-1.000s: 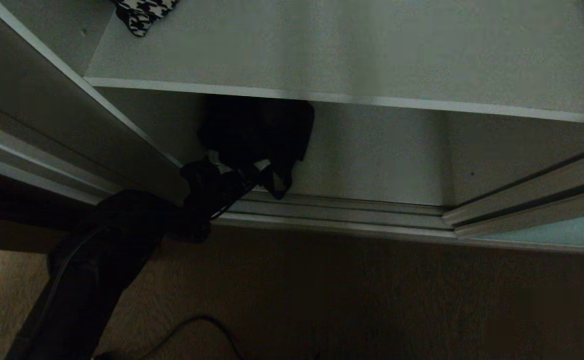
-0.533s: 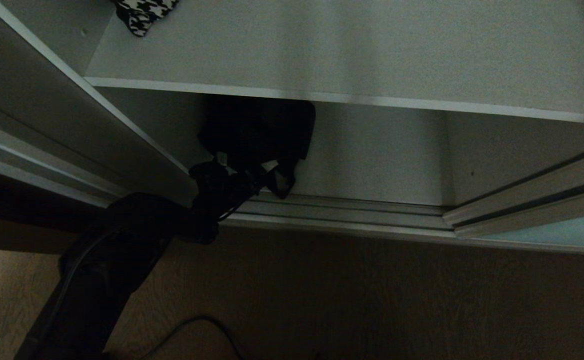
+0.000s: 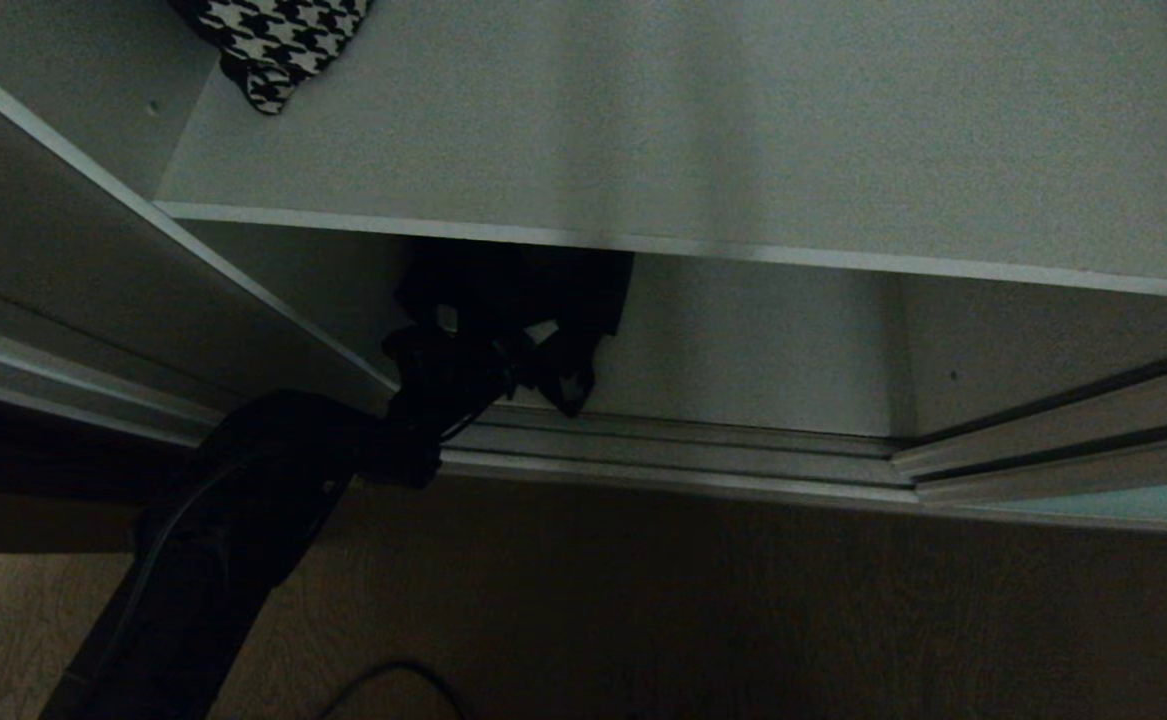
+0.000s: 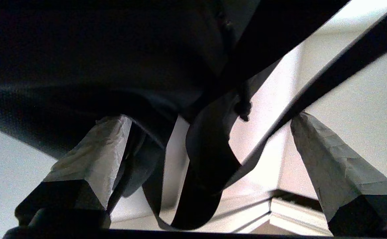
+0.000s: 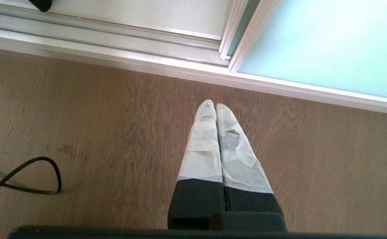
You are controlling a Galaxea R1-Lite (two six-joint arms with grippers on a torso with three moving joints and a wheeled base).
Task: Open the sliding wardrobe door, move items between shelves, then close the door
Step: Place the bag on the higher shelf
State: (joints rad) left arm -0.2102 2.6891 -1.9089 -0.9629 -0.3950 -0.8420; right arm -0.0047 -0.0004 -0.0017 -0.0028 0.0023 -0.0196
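Spread wide, the jaws of the left gripper (image 4: 200, 159) are reaching into the wardrobe's lowest compartment, with the black fabric bundle (image 4: 90, 56) lying between and just beyond the taped fingers (image 4: 94, 156). One finger is touching the underside of the cloth, while a thin strap (image 4: 329, 76) is crossing in front of the other and a wider loop is hanging down through the gap between them. Nothing is being pinched.

In the head view the upper shelf (image 3: 703, 130) is filling about the top third of the scene, and the bundle (image 3: 533, 295) is sitting below it on the bottom board, toward the left side wall, close to the metal floor track (image 3: 683, 450). The left arm is coming up from the lower left to meet it.

Off to the right, the sliding wardrobe door (image 5: 319, 43) is standing pushed aside, its frosted teal pane showing.

The right gripper (image 5: 216, 108) is hanging over the wooden floor (image 5: 97, 132), jaws pressed together on nothing.

A houndstooth cloth (image 3: 278, 40) is lying at the upper shelf's back left, and a black cable (image 5: 24, 179) is curling on the floor.
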